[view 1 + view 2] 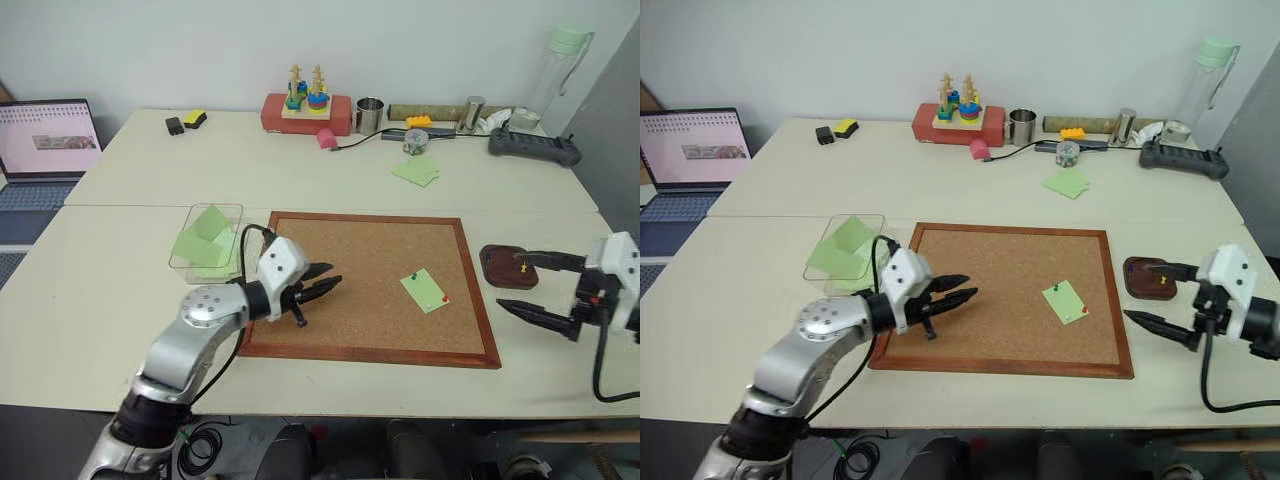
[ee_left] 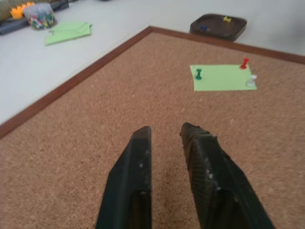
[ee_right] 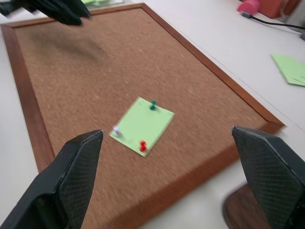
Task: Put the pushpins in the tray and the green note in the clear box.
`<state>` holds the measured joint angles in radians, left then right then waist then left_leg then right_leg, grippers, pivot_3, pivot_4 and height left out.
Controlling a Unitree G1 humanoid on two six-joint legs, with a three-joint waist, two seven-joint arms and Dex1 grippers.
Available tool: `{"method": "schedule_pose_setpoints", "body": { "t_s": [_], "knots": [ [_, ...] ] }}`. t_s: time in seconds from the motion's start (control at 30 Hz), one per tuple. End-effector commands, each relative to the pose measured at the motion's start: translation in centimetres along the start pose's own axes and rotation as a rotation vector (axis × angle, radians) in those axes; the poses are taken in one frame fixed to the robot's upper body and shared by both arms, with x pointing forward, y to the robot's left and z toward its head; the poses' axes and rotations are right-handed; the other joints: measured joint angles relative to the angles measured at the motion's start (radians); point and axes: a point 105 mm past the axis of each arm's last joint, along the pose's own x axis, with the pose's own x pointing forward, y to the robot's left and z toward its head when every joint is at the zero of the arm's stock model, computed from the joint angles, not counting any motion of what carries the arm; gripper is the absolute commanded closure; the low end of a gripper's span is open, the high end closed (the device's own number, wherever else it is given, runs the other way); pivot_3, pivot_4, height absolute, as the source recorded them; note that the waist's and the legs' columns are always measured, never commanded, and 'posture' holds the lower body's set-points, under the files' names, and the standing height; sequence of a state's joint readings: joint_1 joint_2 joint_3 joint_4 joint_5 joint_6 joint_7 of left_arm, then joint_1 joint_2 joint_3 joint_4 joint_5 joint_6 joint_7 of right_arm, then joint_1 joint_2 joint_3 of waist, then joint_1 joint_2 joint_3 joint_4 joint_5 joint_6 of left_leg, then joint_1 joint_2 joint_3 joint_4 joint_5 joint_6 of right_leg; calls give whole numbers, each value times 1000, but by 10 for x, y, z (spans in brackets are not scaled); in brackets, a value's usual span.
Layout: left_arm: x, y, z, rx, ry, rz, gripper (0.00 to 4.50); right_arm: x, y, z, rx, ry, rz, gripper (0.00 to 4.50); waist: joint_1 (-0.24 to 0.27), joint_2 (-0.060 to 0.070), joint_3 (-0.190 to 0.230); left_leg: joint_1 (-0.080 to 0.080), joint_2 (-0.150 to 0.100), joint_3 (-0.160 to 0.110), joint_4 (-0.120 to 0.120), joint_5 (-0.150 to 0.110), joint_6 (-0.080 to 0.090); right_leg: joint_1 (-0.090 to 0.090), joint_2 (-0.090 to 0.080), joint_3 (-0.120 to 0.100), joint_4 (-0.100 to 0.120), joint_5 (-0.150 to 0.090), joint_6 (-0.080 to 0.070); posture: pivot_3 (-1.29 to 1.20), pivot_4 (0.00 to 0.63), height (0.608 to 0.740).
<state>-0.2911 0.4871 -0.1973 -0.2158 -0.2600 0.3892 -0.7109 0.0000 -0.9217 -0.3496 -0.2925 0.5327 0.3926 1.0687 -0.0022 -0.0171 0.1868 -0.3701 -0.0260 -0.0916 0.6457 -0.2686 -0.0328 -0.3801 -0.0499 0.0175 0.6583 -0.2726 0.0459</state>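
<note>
Cork board (image 1: 372,287) with its wooden frame is lying in the middle of the pale desk (image 1: 120,290), and the green note (image 1: 425,290) is sitting on the cork toward the board's right side. Three pins are standing in the note: the green pushpin (image 2: 198,74) near one corner, the red pushpin (image 2: 244,63) near another, and a white-headed pin (image 2: 251,80) just beside the red one.

The left end effector (image 1: 322,284) is hovering over the left part of the board, pointing across the cork toward the note but well apart from it. Its two black fingers (image 2: 131,176) are standing nearly together with only a narrow gap between them, and nothing is sitting in that gap.

The right end effector (image 1: 535,290) is hanging off the board's right edge, its fingers (image 3: 71,176) spread wide and gripping nothing. The note and its pins are showing between them in the right wrist view, farther out on the cork. One finger is reaching over the tray (image 1: 508,266), the dark wooden dish lying on the desk just right of the board's frame; a yellow-headed pin (image 1: 523,267) is resting inside it.

The clear box (image 1: 207,240) is sitting on the desk just beside the board's upper left corner, with green sheets (image 1: 205,238) lying inside it. A separate pile of green notes (image 1: 416,171) is lying farther back on the desk.
</note>
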Motion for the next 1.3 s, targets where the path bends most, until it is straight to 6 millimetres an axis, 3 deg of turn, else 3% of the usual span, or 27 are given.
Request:
{"method": "schedule_pose_setpoints", "body": {
  "t_s": [0.03,0.27,0.47,0.8,0.83,1.03,1.3],
  "knots": [
    [15,-3,1,1,-60,-7,4349,26,2,11,-28,-11,9,0,0,0,0,0,0,0,0,0,0,0,0,0,0,0,0,0,150,740],
    [25,-6,-25,-52,-55,-14,4449,68,4,2,-10,25,67,0,0,0,0,-1,0,-4,0,0,0,-1,0,-1,0,0,0,0,150,740],
    [25,-5,-44,-50,1,12,4449,99,0,-17,-68,79,105,0,0,0,-1,-4,-2,-5,1,0,0,-4,-2,-1,1,1,1,0,150,740],
    [23,-8,-47,-54,14,10,4449,118,-13,-26,-88,63,117,0,-1,1,-1,-3,-3,-5,1,0,0,-4,-2,-1,4,1,1,0,150,740],
    [23,-9,-47,-55,16,8,4500,119,-13,-26,-88,60,119,359,-1,1,-1,-3,-3,-5,1,0,0,-4,-2,-1,4,1,1,0,150,740],
    [22,-12,-49,-55,26,-1,4500,123,-12,-32,-88,58,133,1281,-3,2,-1,-3,-3,-5,1,0,0,-4,-2,-1,4,1,1,0,150,740],
    [21,-15,-50,-58,36,-4,4500,123,-12,-32,-91,47,153,2947,-4,2,-2,-3,-3,-5,1,0,0,-4,-2,-1,4,1,1,0,150,740]
  ]
}}
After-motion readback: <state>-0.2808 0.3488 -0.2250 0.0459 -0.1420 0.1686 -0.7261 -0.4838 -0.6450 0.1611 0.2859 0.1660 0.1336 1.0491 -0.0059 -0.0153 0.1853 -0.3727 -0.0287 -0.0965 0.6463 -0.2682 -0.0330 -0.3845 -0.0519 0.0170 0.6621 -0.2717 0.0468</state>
